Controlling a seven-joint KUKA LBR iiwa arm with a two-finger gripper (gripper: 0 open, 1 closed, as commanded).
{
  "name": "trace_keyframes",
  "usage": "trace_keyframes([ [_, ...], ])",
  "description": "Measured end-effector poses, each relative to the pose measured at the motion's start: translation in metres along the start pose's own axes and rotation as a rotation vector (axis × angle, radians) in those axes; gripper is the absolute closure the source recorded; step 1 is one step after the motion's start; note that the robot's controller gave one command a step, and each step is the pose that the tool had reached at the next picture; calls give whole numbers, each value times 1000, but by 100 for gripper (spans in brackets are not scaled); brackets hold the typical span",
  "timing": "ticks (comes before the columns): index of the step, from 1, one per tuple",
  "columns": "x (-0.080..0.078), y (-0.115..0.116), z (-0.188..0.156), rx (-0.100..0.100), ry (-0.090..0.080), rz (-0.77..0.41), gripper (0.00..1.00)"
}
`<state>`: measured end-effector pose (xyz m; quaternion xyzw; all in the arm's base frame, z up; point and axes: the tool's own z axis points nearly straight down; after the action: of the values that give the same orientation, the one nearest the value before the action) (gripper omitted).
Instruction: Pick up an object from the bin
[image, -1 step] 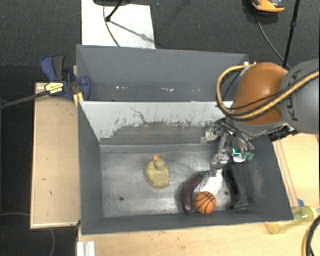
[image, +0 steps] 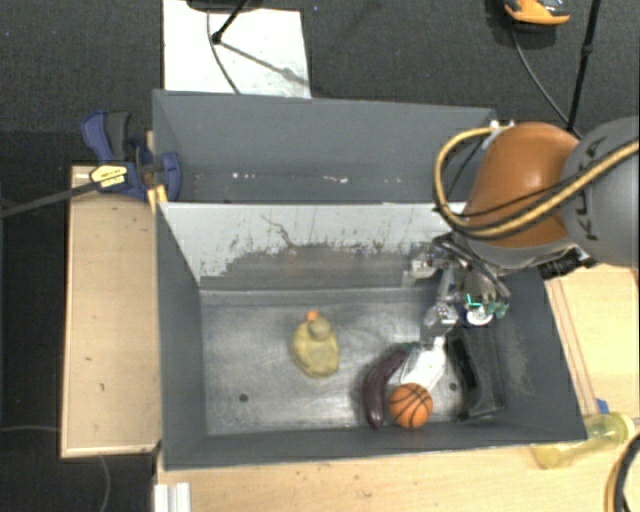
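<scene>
I have the end effector low in the right half of the bin, hanging from the arm that comes in from the right; the orange cover on the wrist sits above it, with yellow-and-black cables looped across the cover; I cannot tell from here whether the end effector is spread or pressed together, and nothing shows as pinched in it. Just beneath it, near the front wall, lie a small orange ball marked like a basketball and a dark purple aubergine; the aubergine curves round the ball's left side and the two touch. A white piece reaches down to the ball's top; whether it belongs to the end effector or lies loose I cannot say. A long black piece lies just to the right of the ball. Well apart, towards the middle of the floor, sits a pale yellow toy with an orange tip on top.
</scene>
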<state>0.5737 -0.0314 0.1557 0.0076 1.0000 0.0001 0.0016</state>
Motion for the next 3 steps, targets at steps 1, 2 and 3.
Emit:
trace_keyframes([
  [1, 33, 4, 25, 0, -4, -104, 0],
  [2, 60, -18, 69, 0, -4, -361, 100],
  [3, 60, -18, 69, 0, -4, -361, 100],
])
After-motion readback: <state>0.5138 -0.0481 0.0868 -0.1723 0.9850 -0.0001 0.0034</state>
